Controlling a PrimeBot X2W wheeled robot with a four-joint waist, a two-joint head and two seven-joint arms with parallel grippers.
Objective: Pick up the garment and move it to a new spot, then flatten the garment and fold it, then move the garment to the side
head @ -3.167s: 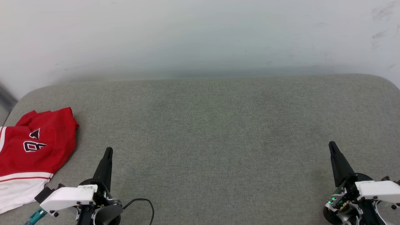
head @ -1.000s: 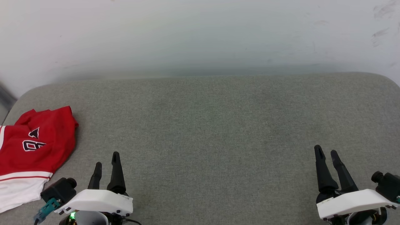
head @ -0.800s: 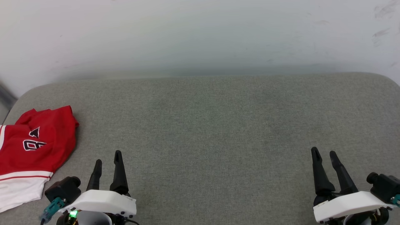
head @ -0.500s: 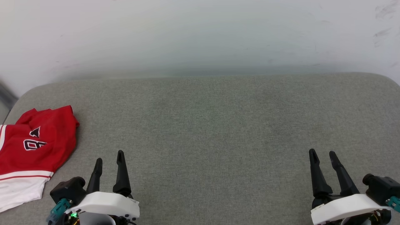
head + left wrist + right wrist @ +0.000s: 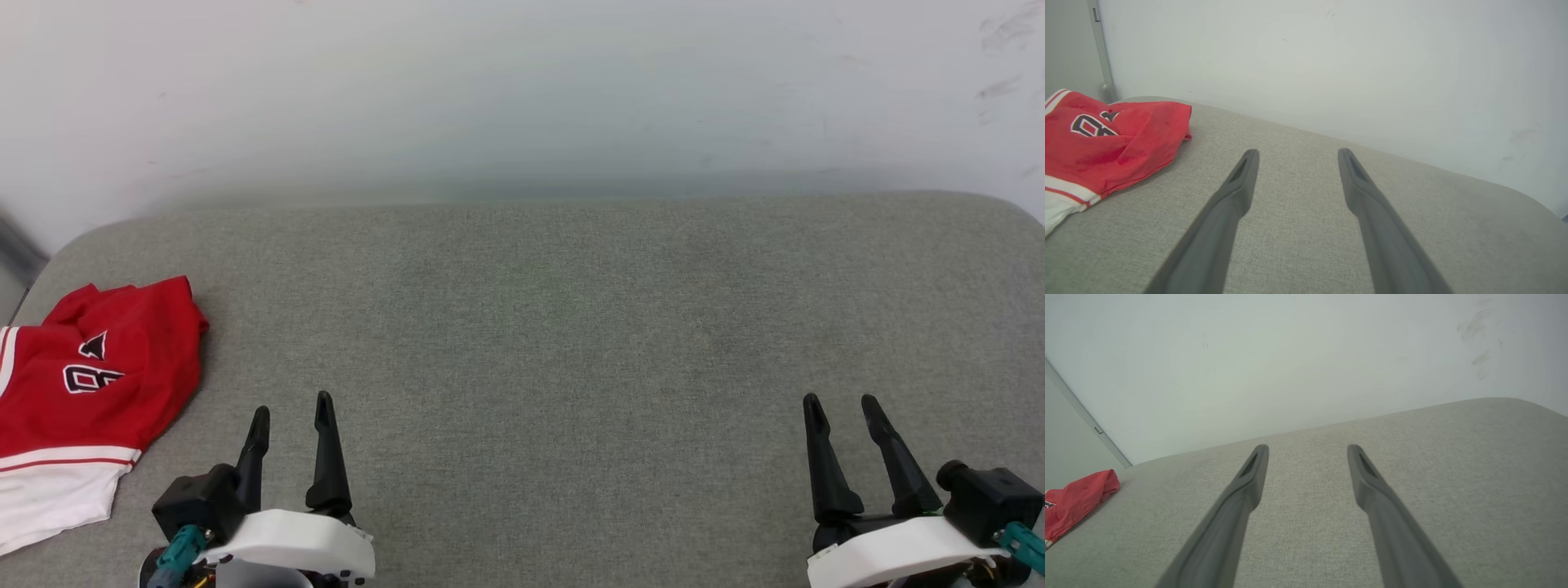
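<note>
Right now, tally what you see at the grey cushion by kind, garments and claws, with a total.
Garments: 1, the red jersey at the left edge of the grey cushion.
Claws: 2, the left claw and the right claw, both open and empty.
Total: 3

The table (image 5: 555, 327) stretches across in front of you, and the wall (image 5: 522, 98) stands directly behind its far edge. The garment (image 5: 90, 384) lies bunched on the table at its left end, partly cut off by the left edge of the head view. Your left end effector (image 5: 292, 406) is over the near left of the table, just right of the garment and not touching it, fingers pointing toward the wall. Your right end effector (image 5: 840, 400) is over the near right, well apart from the left one and the garment.
</note>
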